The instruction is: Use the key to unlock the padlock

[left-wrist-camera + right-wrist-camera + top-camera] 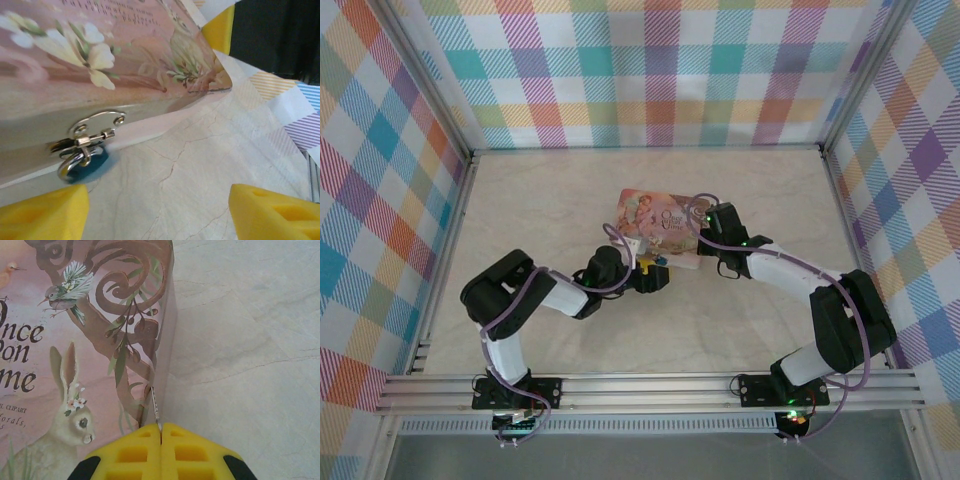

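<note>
Left gripper (pixel 160 212) is hanging open, jaws wide, facing the padlock (pixel 86 161). The padlock is dangling from the hasp (pixel 95 131) on the pink tin's (pixel 125 60) near wall, mid-tabletop (pixel 200 165). Right gripper (pixel 161 432) is pinching shut on the key (pixel 156 407), its blade pointing straight ahead along the tin's right edge. Left arm is sitting nearer the lock; judging by this, the key is needing to come round the tin's corner.
</note>
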Action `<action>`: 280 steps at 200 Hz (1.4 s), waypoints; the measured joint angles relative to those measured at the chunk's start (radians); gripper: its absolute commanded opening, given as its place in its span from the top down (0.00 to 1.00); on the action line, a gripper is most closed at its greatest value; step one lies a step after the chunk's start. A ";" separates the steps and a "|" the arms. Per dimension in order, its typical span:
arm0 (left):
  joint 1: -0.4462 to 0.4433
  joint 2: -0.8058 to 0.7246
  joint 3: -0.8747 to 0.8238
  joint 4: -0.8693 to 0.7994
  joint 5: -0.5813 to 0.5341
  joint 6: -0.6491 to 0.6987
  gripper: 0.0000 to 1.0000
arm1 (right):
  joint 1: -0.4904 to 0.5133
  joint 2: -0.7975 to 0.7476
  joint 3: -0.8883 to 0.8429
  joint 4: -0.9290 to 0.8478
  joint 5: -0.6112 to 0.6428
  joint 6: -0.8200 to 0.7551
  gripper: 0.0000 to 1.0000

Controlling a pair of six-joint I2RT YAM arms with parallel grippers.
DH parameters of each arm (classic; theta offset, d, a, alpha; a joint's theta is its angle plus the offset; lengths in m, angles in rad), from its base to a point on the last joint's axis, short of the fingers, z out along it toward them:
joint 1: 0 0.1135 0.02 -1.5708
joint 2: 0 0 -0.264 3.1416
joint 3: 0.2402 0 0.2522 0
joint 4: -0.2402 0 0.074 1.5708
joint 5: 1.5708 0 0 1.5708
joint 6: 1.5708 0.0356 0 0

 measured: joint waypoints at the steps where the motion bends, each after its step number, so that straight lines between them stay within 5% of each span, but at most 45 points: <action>1: 0.000 -0.003 -0.002 0.000 -0.003 0.000 0.22 | 0.000 0.000 0.000 0.000 0.000 0.000 1.00; 104: 0.002 -0.005 0.030 -0.061 -0.132 0.056 0.17 | 0.000 0.000 0.000 0.000 -0.004 0.000 1.00; 280: 0.002 0.114 0.068 0.059 -0.007 0.010 0.32 | 0.000 0.000 -0.001 0.003 -0.011 0.000 1.00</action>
